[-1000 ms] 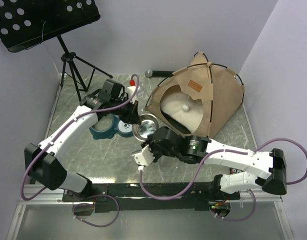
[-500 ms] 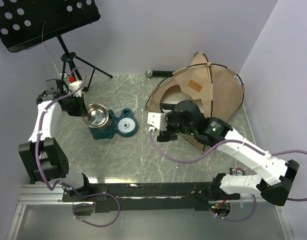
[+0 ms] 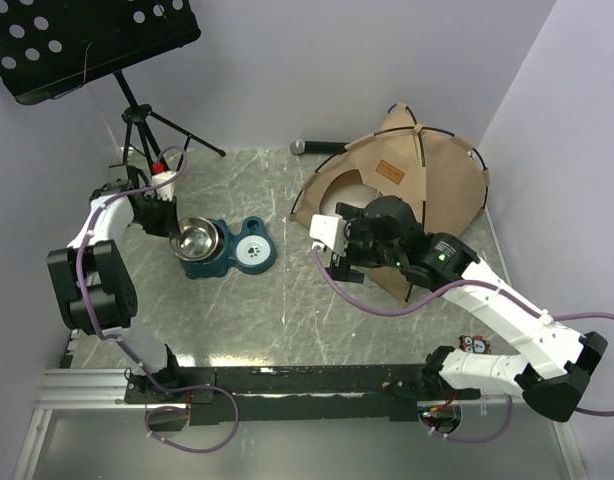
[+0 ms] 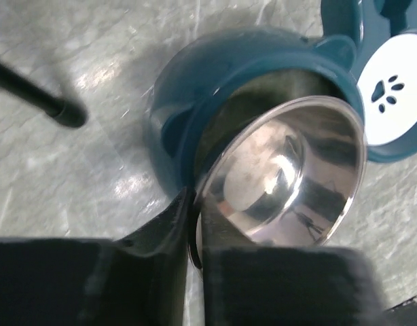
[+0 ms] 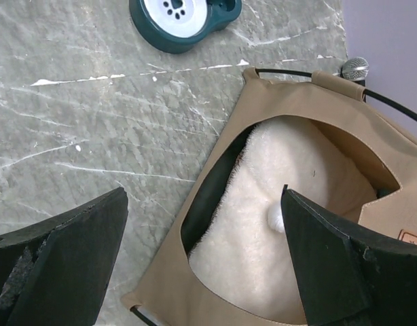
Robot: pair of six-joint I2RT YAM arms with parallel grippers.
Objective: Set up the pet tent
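The tan pet tent [image 3: 427, 190] stands at the back right, black poles arched over it and a brown label on its front. Its doorway [image 5: 310, 115] shows a white plush cushion [image 5: 290, 272] and a white pom-pom [image 5: 275, 217]. My right gripper [image 3: 337, 262] hangs open just in front of the doorway, nothing between its fingers [image 5: 203, 193]. At the left, my left gripper [image 3: 165, 225] is shut on the rim of a steel bowl [image 4: 290, 176], which is tilted over the left cup of the blue double bowl holder [image 4: 195, 75].
The blue holder [image 3: 255, 264] has a white paw-print insert [image 3: 251, 243] in its right cup. A music stand [image 3: 87, 40] and its tripod leg [image 4: 32, 92] stand back left. A microphone [image 3: 299, 146] lies behind the tent.
The left arm has drawn back to the left with the steel bowl, now over the blue holder. The right gripper has opened wide and moved up to the tent doorway.
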